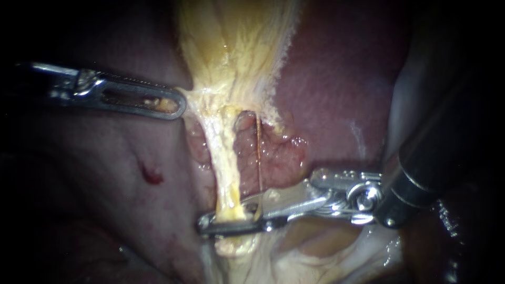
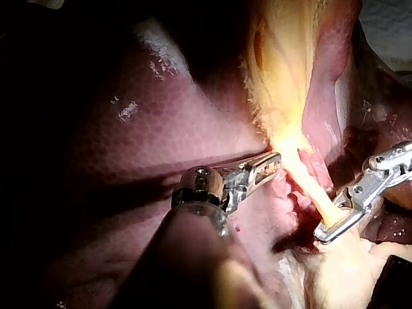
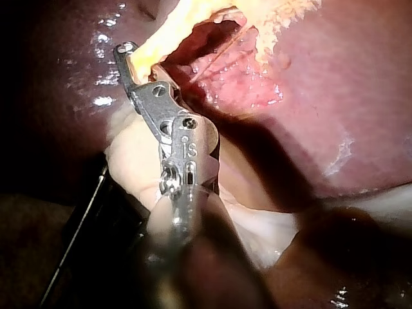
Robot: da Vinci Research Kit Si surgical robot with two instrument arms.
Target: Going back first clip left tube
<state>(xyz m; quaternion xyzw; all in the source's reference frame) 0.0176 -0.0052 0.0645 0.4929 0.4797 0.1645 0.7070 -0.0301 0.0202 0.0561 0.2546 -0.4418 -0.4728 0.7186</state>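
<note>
Steel, two instruments: left instrument (image 1: 178,105) pinches the gallbladder (image 1: 236,47) edge, right instrument (image 1: 223,221) jaws spread astride one yellow tube (image 1: 227,163).

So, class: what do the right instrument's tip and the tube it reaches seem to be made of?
Right instrument: polished metal, probably steel; bright silver with sharp glints. Tube: soft, wet tissue; pale yellow, stringy and glossy, perhaps fatty, though the look leaves that open.

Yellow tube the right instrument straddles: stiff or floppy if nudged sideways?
Probably floppy: the yellow tube is thin, apparently straight only because stretched. Likely slippery: its surface glistens. Possibly tears easily near the gallbladder: its upper end looks frayed.
</note>
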